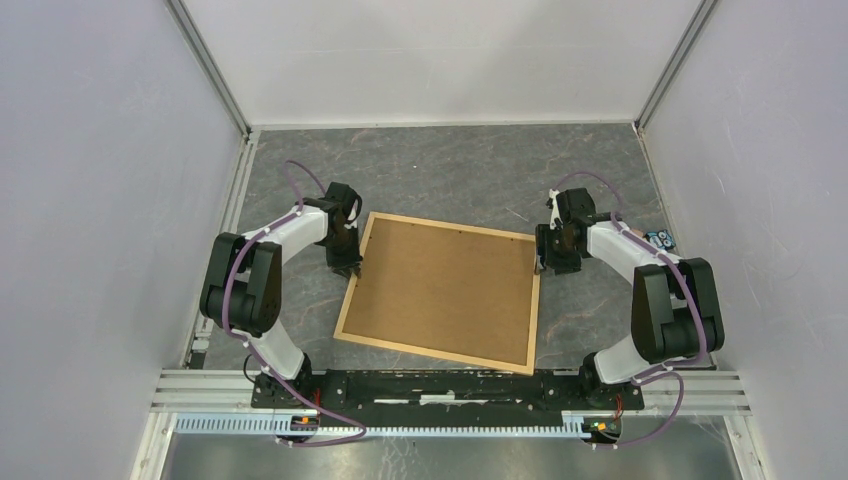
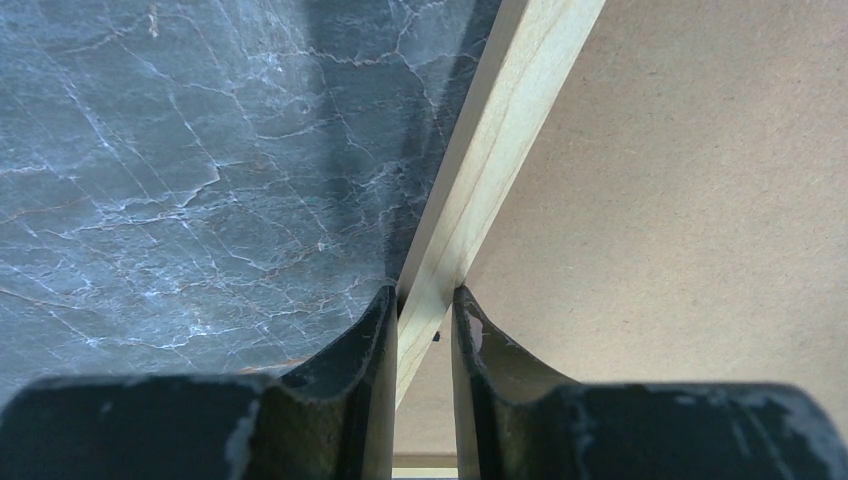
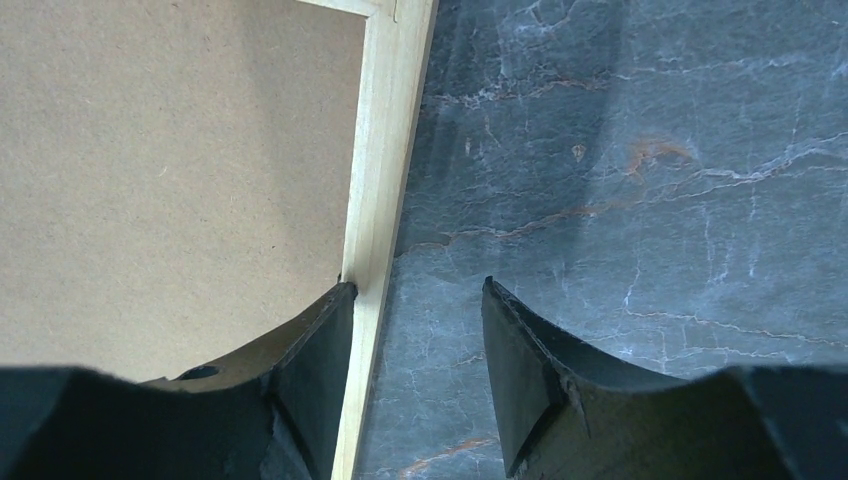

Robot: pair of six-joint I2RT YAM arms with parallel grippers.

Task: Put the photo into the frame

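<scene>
Okay, top view first: the light wooden frame [image 1: 430,352] lies flat in the middle of the picture on the grey marble-patterned table [image 1: 450,170], turned a little askew. A plain brown backing board [image 1: 445,290] fills its whole opening.

The photo is nowhere in any view. It may be under that board, but I can't tell, so I can't call the task done. If the print is under there, I'd say we're near the end and only seating or closing the back is left. If not, the board has to come out first.

My left gripper [image 2: 425,300] sits at the frame's left edge, towards the upper left corner. Its wrist view shows both fingers pinched on the wooden strip, so that's a firm hold.

My right gripper [image 3: 415,290] is at the opposite edge, near the upper right corner. Its jaws are apart: one finger is over the board against the strip's inner side, the other is out over bare table, and nothing is held.

There's a small bluish object [image 1: 658,238] beside the right arm at the right of the picture, too small to identify and well away from the frame. The board itself is the only thing I'd count as an obstacle.
</scene>
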